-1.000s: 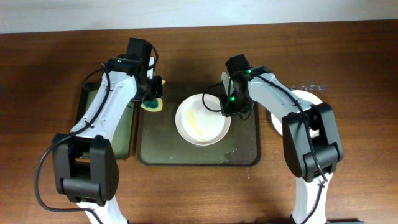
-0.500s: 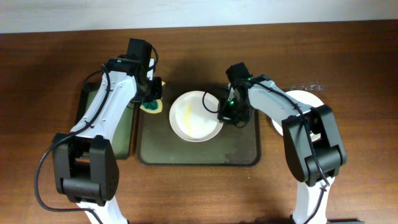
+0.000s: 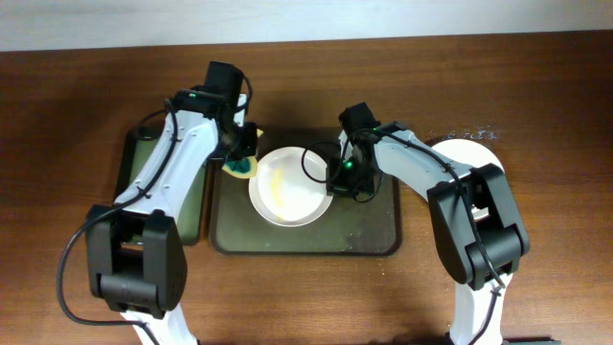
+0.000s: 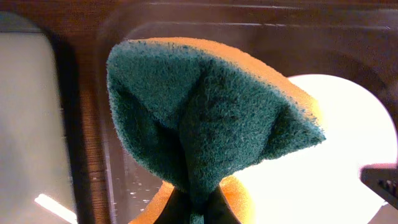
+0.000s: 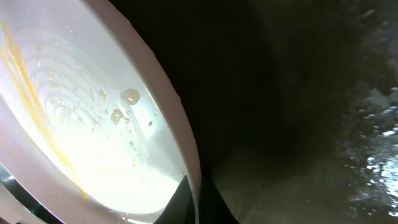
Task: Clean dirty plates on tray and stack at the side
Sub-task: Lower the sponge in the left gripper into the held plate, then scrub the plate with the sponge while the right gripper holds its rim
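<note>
A white plate (image 3: pixel 287 187) with a yellow smear lies over the left half of the dark brown tray (image 3: pixel 369 225). My right gripper (image 3: pixel 335 172) is shut on its right rim; the right wrist view shows the rim (image 5: pixel 180 134) pinched between the fingers (image 5: pixel 196 202), with yellow streaks and drops on the plate's face. My left gripper (image 3: pixel 241 151) is shut on a folded green and yellow sponge (image 3: pixel 238 167), held at the plate's upper left edge. In the left wrist view the sponge (image 4: pixel 205 118) fills the middle, with the plate (image 4: pixel 323 155) behind it. Another white plate (image 3: pixel 469 153) lies right of the tray, partly under my right arm.
A narrower black tray (image 3: pixel 158 187) with a greenish inside lies left of the brown tray, under my left arm. The brown tray's right half is wet and holds nothing. Bare wooden table (image 3: pixel 306 297) lies in front.
My right gripper has drawn the smeared plate leftward across the tray. My left gripper with the sponge has shifted a little right, closer to the plate's edge.
</note>
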